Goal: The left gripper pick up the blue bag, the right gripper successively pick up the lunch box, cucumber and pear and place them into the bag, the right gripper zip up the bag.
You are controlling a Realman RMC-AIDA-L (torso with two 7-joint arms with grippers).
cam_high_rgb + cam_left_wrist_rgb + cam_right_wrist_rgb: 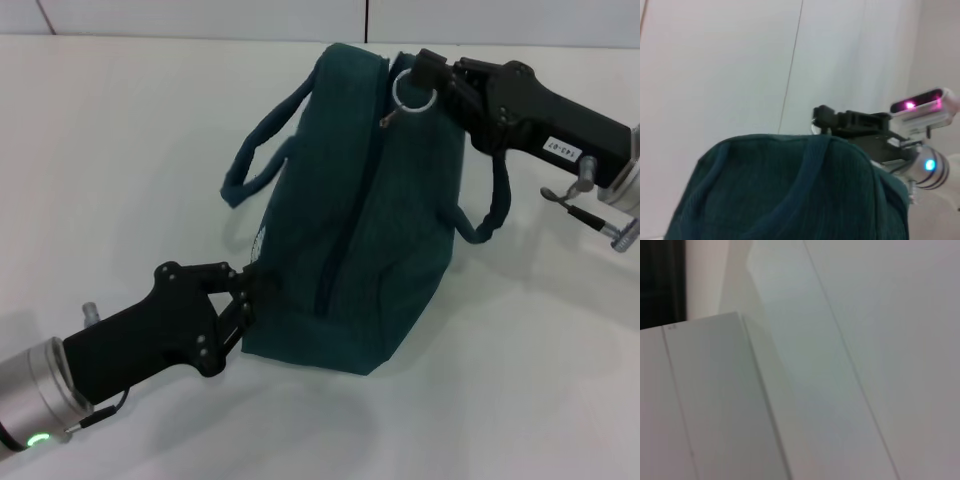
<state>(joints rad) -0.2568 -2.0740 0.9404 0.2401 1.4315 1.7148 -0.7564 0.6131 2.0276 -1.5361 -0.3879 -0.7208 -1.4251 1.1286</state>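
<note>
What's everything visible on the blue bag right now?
The blue bag is dark teal fabric, standing on the white table, its zipper line running along the top and still open at the far end. One loop handle hangs off each long side. The left gripper clamps its near end; the right gripper is at the far end on the metal ring pull. No lunch box, cucumber or pear shows outside it.

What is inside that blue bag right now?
Cannot be seen: the blue bag looks mostly zipped along its top, hiding any contents. The right claw is at its zipper ring; the left claw grips its near end.
</note>
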